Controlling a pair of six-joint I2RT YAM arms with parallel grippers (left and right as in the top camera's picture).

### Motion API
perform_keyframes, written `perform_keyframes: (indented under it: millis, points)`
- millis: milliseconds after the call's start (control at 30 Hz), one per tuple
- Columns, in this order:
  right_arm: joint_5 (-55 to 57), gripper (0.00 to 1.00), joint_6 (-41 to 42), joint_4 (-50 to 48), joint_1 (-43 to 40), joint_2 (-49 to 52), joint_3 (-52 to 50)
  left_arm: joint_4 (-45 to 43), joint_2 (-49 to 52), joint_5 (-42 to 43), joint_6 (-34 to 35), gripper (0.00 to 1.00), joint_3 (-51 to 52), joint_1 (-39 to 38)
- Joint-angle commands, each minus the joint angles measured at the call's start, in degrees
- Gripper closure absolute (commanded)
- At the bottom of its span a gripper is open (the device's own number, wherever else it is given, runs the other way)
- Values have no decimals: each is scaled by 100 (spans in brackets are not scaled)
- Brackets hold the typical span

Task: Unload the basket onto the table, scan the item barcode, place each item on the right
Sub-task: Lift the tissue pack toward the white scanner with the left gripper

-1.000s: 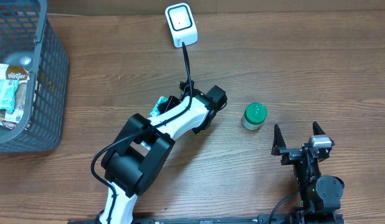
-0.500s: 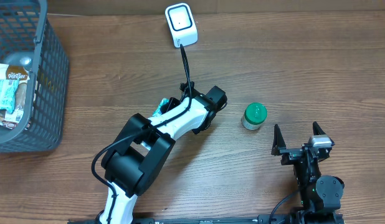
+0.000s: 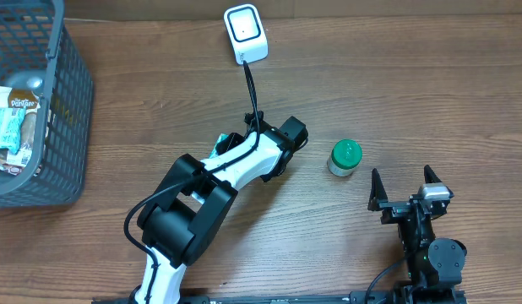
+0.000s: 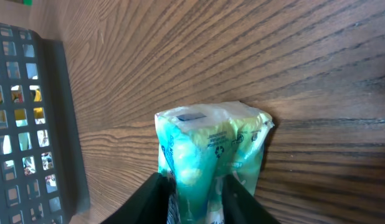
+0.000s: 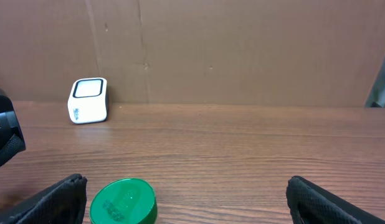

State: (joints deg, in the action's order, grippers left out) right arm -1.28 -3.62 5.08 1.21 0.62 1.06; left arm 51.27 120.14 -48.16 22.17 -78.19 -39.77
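Wooden table: basket, scanner, jar, packet.

A dark mesh basket stands at the left edge of the wooden table, with snack packets inside. A green-lidded jar stands well apart, on the right.

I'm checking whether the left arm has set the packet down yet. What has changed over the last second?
The left gripper has begun to open. Seen from overhead, a little less of the teal packet shows beside the left gripper than before; whether the gripper has let go I cannot tell. The green-lidded jar, scanner, basket and open right gripper stayed put.
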Motion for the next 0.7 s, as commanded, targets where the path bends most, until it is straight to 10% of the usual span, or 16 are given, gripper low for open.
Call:
perform_keyframes:
  millis: [0, 467, 667]
  points:
    - [-13, 0, -22, -39, 33, -33, -61, 44, 39, 181, 120, 65, -136, -35]
    - [-13, 0, -22, -39, 33, -33, -61, 1123, 37, 1847, 118, 46, -1867, 251]
    - [-13, 0, -22, -37, 33, -33, -61, 1810, 37, 2968, -328, 3, -2457, 761]
